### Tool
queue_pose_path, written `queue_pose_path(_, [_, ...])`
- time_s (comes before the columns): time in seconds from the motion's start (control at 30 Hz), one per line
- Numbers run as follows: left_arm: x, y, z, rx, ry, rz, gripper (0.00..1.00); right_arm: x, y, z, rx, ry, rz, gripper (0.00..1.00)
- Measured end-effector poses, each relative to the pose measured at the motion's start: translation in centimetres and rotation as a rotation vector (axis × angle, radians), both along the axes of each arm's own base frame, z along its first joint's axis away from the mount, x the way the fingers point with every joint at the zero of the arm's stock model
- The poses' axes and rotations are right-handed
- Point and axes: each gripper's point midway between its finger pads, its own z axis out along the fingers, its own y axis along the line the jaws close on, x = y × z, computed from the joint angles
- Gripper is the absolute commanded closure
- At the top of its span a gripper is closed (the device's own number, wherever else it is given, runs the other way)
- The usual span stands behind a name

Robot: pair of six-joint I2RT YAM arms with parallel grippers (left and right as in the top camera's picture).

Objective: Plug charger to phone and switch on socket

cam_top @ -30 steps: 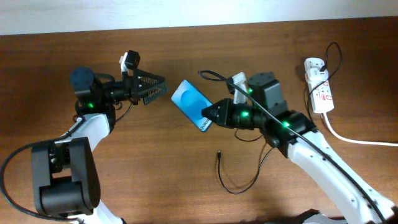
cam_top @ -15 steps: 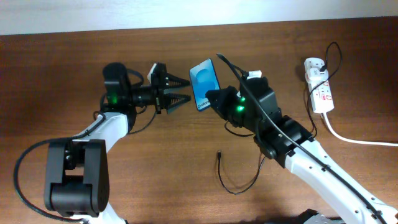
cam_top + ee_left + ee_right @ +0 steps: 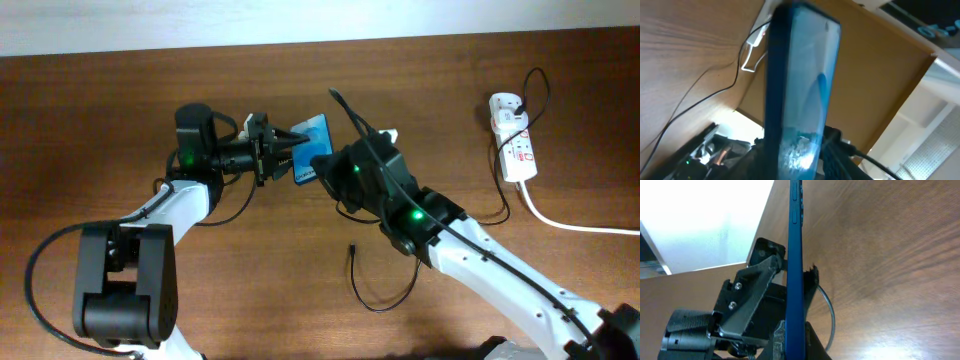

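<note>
The phone [image 3: 314, 139], with its blue screen, is held above the table between both arms. My right gripper [image 3: 324, 168] is shut on its lower end; in the right wrist view the phone [image 3: 795, 240] stands edge-on, pinched between the pads of my right gripper [image 3: 795, 342]. My left gripper [image 3: 297, 150] reaches in from the left, its fingers [image 3: 759, 277] closing around the edge of the phone [image 3: 807, 85]. The charger [image 3: 388, 296] lies curled on the table, its tip [image 3: 352, 246] free. The socket [image 3: 513, 148] lies at the far right.
A thick white cord [image 3: 575, 223] runs from the socket to the right edge. A thin black cable [image 3: 541, 88] loops above the socket. The pale wall borders the table's far edge.
My right gripper carried the phone left and away from me, tipping it on edge. My left arm swung right to meet it, and its jaws narrowed around the phone.
</note>
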Motion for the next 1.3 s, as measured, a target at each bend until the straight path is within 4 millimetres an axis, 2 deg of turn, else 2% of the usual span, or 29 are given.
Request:
queue_pose_path(0.2, [-0.1,-1.2,1.5,-0.017,-0.122,-0.025,0.74,0.6,0.2,0.8,0.031,-0.027,-0.016,0.96])
queue_pose_path(0.33, [-0.2,-1.7,1.5,-0.017,-0.119,-0.027,0.90,0.8,0.1,1.1,0.065,-0.012,-0.045,0.96])
queue_pose_path(0.37, [-0.1,-1.7,1.6,-0.018,-0.113,-0.023,0.97,0.9,0.1,1.1,0.083,0.000,-0.058,0.92])
queue_pose_path(0.4, [0.0,-1.7,1.7,-0.019,-0.110,-0.019,1.00,0.9,0.1,1.1,0.090,0.006,-0.063,0.90])
queue_pose_path(0.47, [0.0,-1.8,1.6,-0.019,-0.104,-0.020,1.00,0.9,0.0,1.0,0.080,0.004,-0.058,0.87])
queue_pose_path(0.57, [-0.2,-2.0,1.6,-0.018,-0.101,-0.026,1.00,0.6,-0.1,0.3,0.047,0.015,-0.048,0.77])
queue_pose_path(0.7, [-0.7,-2.4,1.1,-0.015,-0.086,-0.040,1.00,-0.1,-0.7,-0.8,-0.003,0.064,-0.042,0.74])
queue_pose_path(0.83, [-0.9,-2.6,0.9,-0.015,-0.073,-0.048,1.00,-0.6,-1.0,-1.0,-0.028,0.092,-0.041,0.73])
queue_pose_path(0.93, [-1.0,-2.6,0.9,-0.014,-0.077,-0.050,1.00,-0.7,-1.1,-1.1,-0.048,0.086,-0.027,0.50])
queue_pose_path(1.13, [-0.2,-1.6,0.1,0.014,-0.160,-0.015,1.00,-2.3,-2.4,-2.6,-0.171,0.136,0.022,0.43])
queue_pose_path(1.2, [0.6,-0.1,-0.9,0.036,-0.168,0.023,1.00,-3.1,-3.7,-3.2,-0.218,0.182,0.020,0.30])
queue_pose_path(1.23, [0.9,0.7,-1.4,0.042,-0.153,0.042,1.00,-4.1,-4.9,-4.4,-0.275,0.237,0.030,0.10])
queue_pose_path(1.27, [1.5,2.0,-1.3,0.046,-0.155,0.070,1.00,-5.9,-6.5,-6.9,-0.358,0.327,0.050,0.02])
queue_pose_path(1.3, [2.3,3.7,-1.3,0.052,-0.154,0.111,1.00,-7.5,-7.9,-9.2,-0.432,0.406,0.074,0.01])
